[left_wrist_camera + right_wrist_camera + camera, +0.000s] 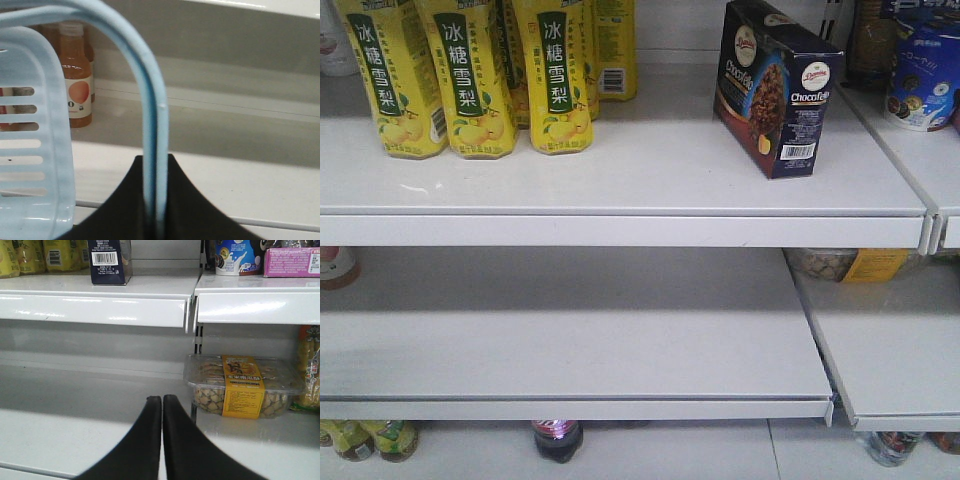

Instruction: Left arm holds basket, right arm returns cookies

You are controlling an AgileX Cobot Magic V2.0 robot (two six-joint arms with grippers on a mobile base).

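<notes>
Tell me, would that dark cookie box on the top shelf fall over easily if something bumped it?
Probably yes. The cookie box stands upright on a narrow end, taller than its base, so a nudge near its top would likely tip it. As a carton it looks light and fairly stiff. The shelf looks smooth, so a low push might slide it instead.

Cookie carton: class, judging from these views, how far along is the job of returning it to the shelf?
Done: cookie carton stands upright on the top shelf. In hand: left gripper grips the basket handle. The right gripper is shut and empty. Little seems left.
</notes>
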